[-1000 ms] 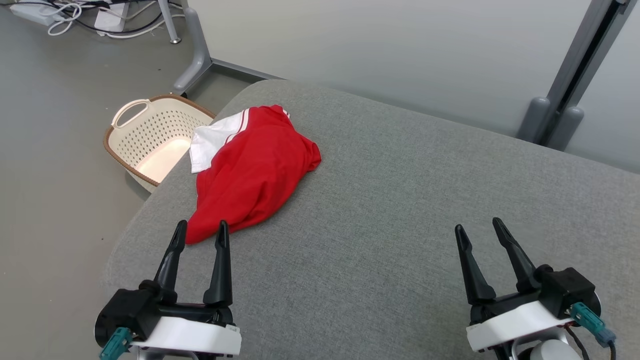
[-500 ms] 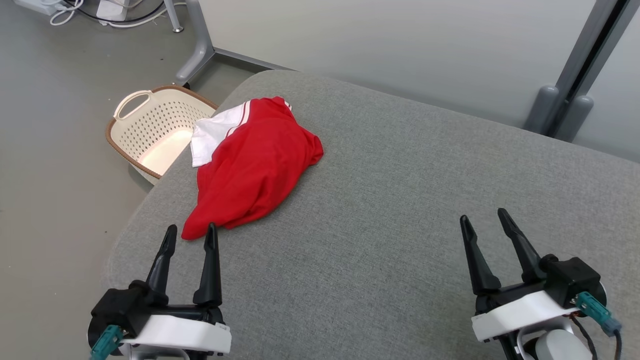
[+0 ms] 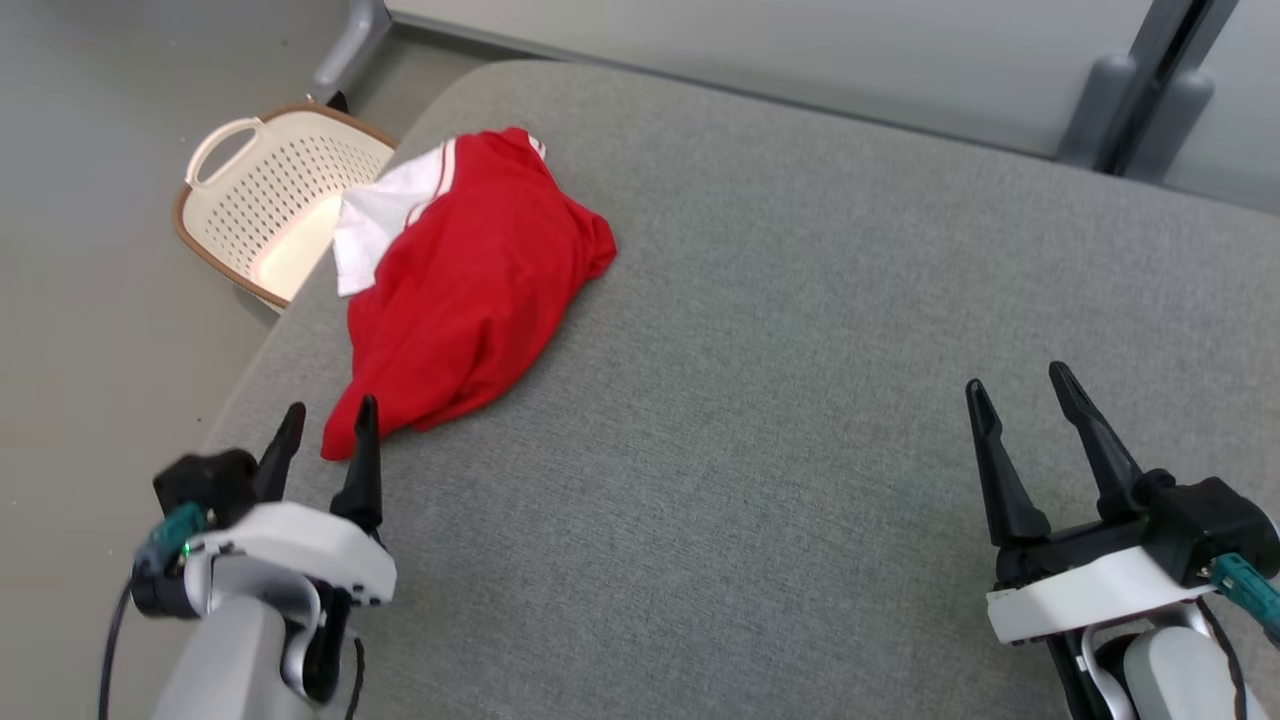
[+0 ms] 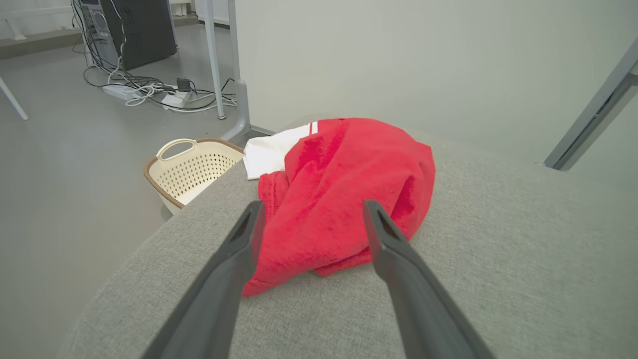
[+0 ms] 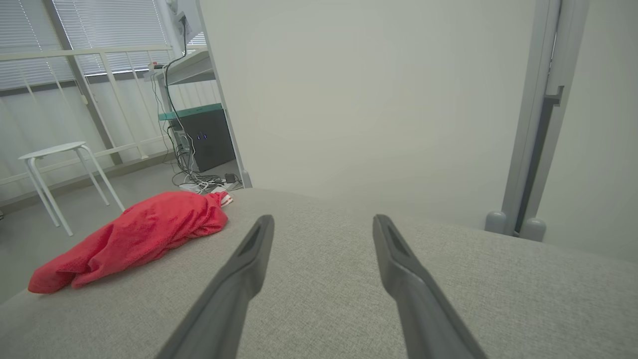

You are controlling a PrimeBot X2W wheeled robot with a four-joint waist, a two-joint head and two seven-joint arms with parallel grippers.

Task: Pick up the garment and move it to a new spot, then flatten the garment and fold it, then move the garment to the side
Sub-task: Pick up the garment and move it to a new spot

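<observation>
Head view, and closest to me is my left end effector [image 3: 330,408], hanging near the desk's [image 3: 750,450] near left corner. Its fingers are spread wide with nothing between them. It points straight at the garment [image 3: 470,290], and I judge that's the line-up for the first pick. Over by the near right corner is my right end effector [image 3: 1018,377], also wide open and empty. It hovers above bare grey fabric, well apart from the cloth.

The garment is a rumpled red heap with a white, red-striped patch at its far end. It lies along the desk's left edge, running from just beyond my left fingertips toward the far left corner. In the left wrist view its near hem sits between my two fingers, low and loose on the fabric. That looks like the easiest bite.

For room, the whole middle and right of the desk are bare. A new spot toward the centre would give space to flatten and fold. The left edge is the worry, because the white end sits right at it. Below on the floor [image 3: 90,350] stands a cream basket [image 3: 290,180], so a careless drag could tip cloth over.

Furthest off, a pale wall [image 3: 800,50] runs just behind the far edge, so I'd keep lifts short of it.
</observation>
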